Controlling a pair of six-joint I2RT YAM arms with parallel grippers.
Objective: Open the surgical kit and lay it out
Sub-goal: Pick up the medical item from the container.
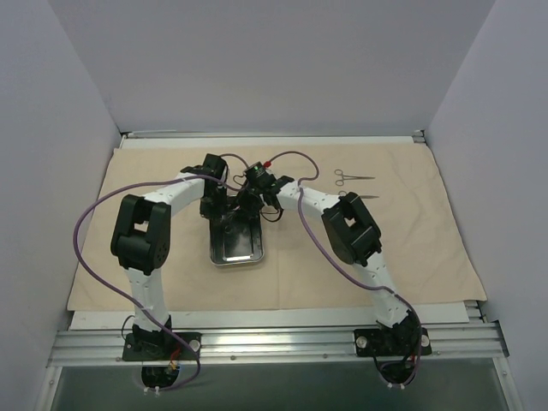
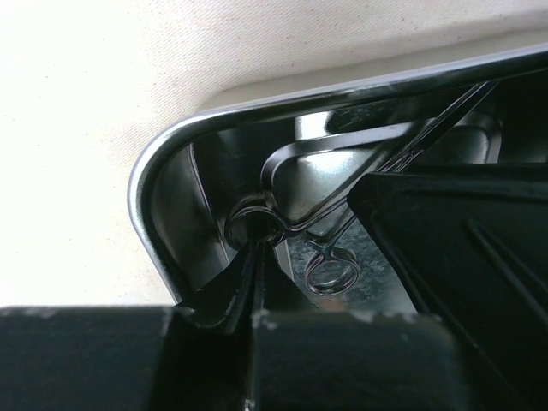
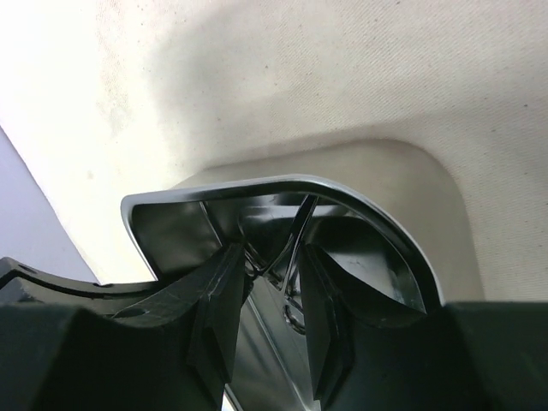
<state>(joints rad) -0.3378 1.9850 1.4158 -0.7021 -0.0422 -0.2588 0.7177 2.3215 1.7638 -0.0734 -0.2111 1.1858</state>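
Observation:
The beige cloth wrap lies spread flat over the table. The steel tray sits on it at the middle. In the left wrist view my left gripper is shut, its tips pinching one ring handle of a pair of forceps that lies in the tray's corner. My right gripper stands open inside the tray, with thin forceps shafts between its fingers but not clamped. From above, both grippers, left and right, crowd the tray's far end.
Two ring-handled instruments lie on the cloth at the right: one in full view, the other partly behind the right arm. Purple cables loop over both arms. Grey walls close in the table on three sides.

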